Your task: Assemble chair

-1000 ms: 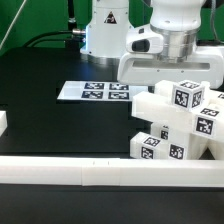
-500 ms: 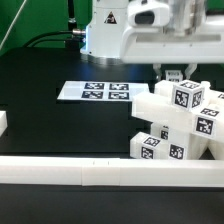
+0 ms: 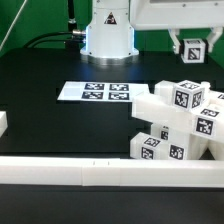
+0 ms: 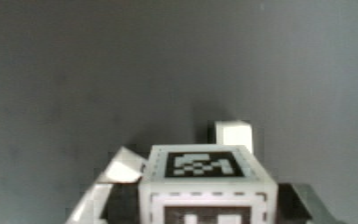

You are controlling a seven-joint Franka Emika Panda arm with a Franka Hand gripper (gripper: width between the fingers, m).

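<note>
now the gripper (image 3: 192, 47) hangs well above the table behind the chair assembly (image 3: 180, 122), having climbed from low down behind that stack a second ago to the top edge of the exterior view. it comes away with something: a small white tagged post (image 3: 193, 51) sits between the fingers, its black-and-white square facing the camera. the wrist view agrees, with the same post (image 4: 199, 175) filling the space between the two fingers (image 4: 126, 168), so the jaws stand partly closed, clamped on the post rather than empty. the assembly itself looks unmoved, a blocky white cluster of tagged parts resting on the black table (image 3: 60, 130), just behind the long white rail (image 3: 90, 171) and off to one side of the marker board (image 3: 95, 91). as a judgement, the lift means one loose part has been picked up from behind the stack and is clear for carrying; what remains is to turn it to the right pose and bring it down onto its socket in the assembly, where alignment will matter most.
</note>
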